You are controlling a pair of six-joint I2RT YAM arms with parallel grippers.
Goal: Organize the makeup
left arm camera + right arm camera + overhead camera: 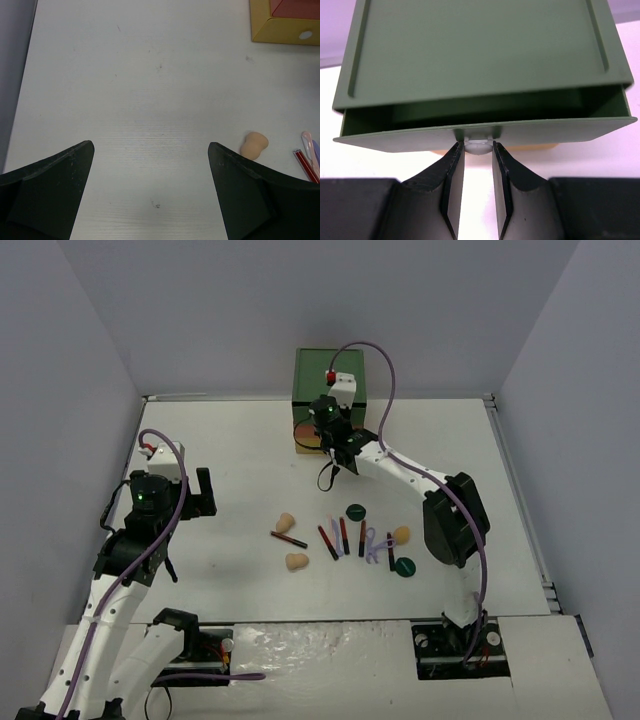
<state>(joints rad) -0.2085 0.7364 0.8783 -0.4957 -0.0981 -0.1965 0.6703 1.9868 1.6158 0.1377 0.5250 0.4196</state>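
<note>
The makeup lies loose mid-table: a tan sponge [286, 523], a second [297, 561] and a third [402, 534], dark green discs [355, 511] [404, 566], black-and-red sticks [343, 533] and lilac tools [372, 543]. My right gripper [478, 145] is at the back, shut on the white knob [479, 148] of the green drawer [560, 127], which stands slightly pulled out of the drawer box [330, 388]. My left gripper [151, 144] hangs open over bare table on the left, with one sponge [254, 144] and stick ends [306, 165] beside its right finger.
The drawer box stands against the back wall, and its yellow lower part [285, 30] shows in the left wrist view. Grey walls close in the table on three sides. The right arm [450, 520] reaches across past the right end of the makeup.
</note>
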